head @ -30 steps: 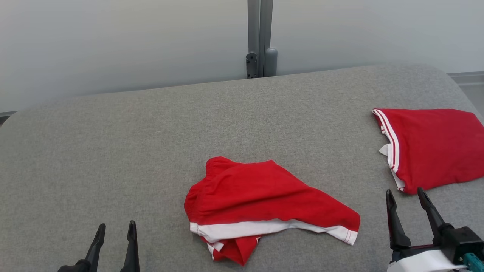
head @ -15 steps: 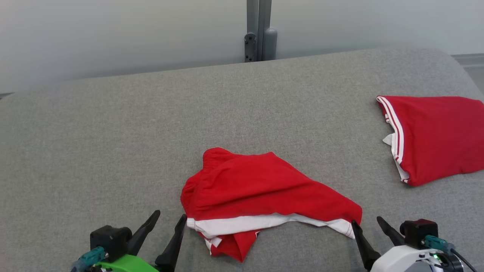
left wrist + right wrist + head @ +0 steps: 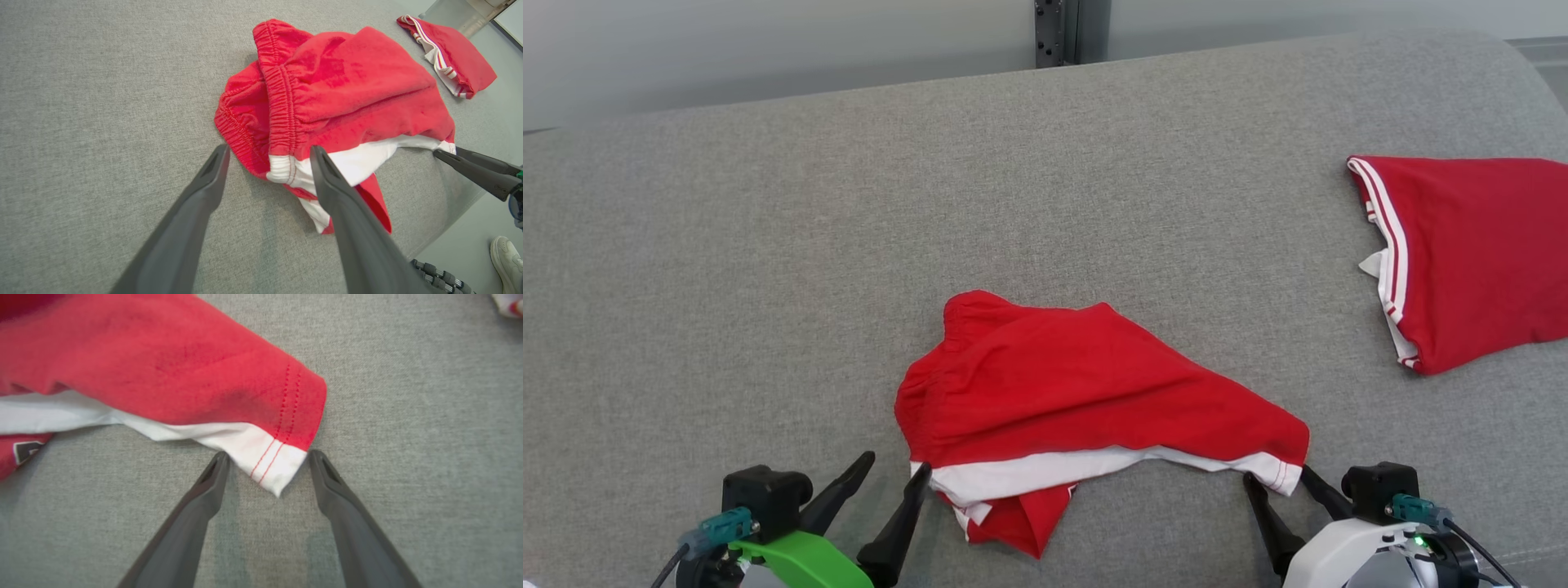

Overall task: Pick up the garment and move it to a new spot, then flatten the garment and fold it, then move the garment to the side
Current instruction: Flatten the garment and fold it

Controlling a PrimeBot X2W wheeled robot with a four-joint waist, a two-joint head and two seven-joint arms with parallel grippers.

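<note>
Starting with the head view, you have the crumpled red garment [image 3: 1086,400] in the lower middle of the frame on the grey padded surface [image 3: 768,245], its white band facing the bottom edge. Your left gripper [image 3: 896,464] sits at the lower left, fingers spread and holding nothing, tips just beside the garment's left end. Your right gripper [image 3: 1278,475] sits at the lower right, also spread, one finger on either side of the garment's right corner. A folded garment [image 3: 1470,253], red with the same white trim, lies at the right edge, well apart. In the left wrist view, the left gripper [image 3: 269,149] rises from the bottom edge with the gathered waistband [image 3: 282,110] just beyond its tips; you cannot tell whether a finger touches cloth. The right gripper [image 3: 447,152] pokes in at the right edge, and a shoe [image 3: 504,253] shows in the lower right corner. In the right wrist view, the white hem corner [image 3: 273,465] lies squarely between the right gripper's open fingers at mid-frame. By my reading you are on the first step, the pick-up, with nothing pinched yet. The next move calls for closing both grippers on cloth low enough to catch it, then lifting evenly. Count: two garments, two grippers, one shoe.
</note>
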